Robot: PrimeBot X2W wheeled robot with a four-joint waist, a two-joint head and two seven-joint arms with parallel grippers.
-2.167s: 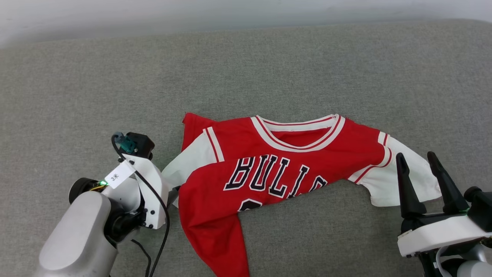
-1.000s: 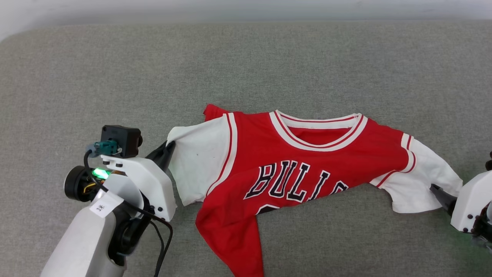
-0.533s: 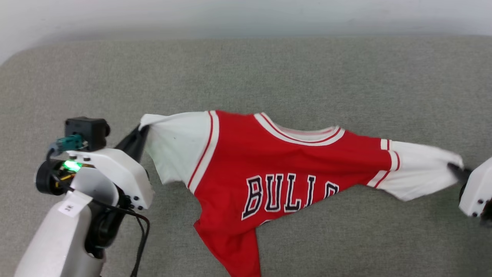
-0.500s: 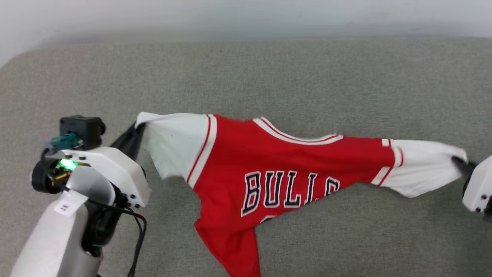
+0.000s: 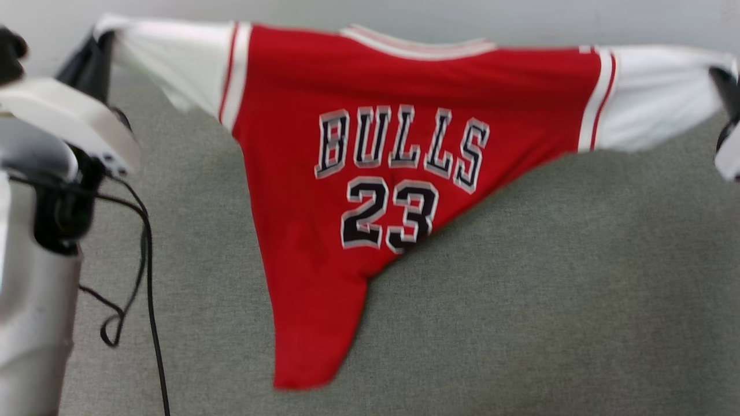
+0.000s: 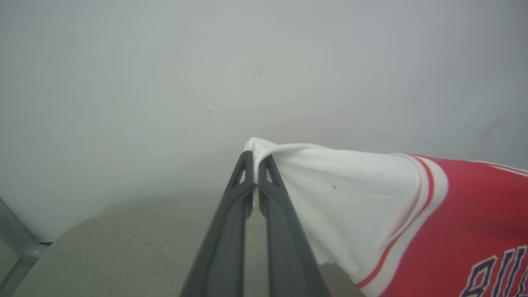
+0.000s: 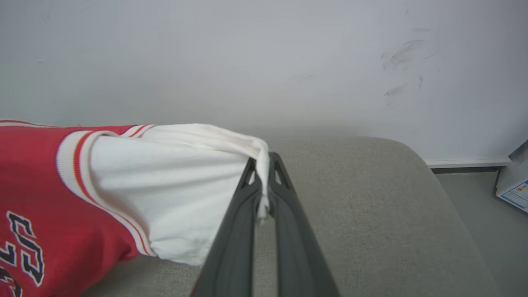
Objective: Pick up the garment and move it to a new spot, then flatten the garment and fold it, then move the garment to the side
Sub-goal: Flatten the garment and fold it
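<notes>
Left gripper (image 6: 256,160): jaws pinched narrow on the cuff edge of the left sleeve (image 6: 330,185), with a fold of white cloth poking out above the tips. Right gripper (image 7: 263,161): same, clamped on the cuff of the right sleeve (image 7: 173,177), cloth bunched between the tips and a bit trailing down the gap.

The jersey (image 5: 370,144) hangs in the air, stretched taut sleeve to sleeve between the two arms, above the cushion (image 5: 520,289) and across most of its width, up near its back edge. The body sags into a point below the number, left of centre. We can't tell whether that tip touches the cushion or clears it.

Step, as we read it: the pick-up and move to a new spot, lift done, set-down not yet. The next move calls for carrying with both grips level and the tension even, then lowering hem first so the body lays out instead of piling. The bunched lower half will need spreading before any fold.

View differences:
- The head view gives the whole jersey, lettering and hanging tip, plus the left arm's cable (image 5: 147,260). It's blurred, and the pinch points are hard to read.
- The wrist views give the grips clearly, with the wall (image 6: 165,82) behind.
- The right wrist view adds the cushion's rounded corner, the floor (image 7: 466,181) and a box (image 7: 513,185) at the far side.
</notes>
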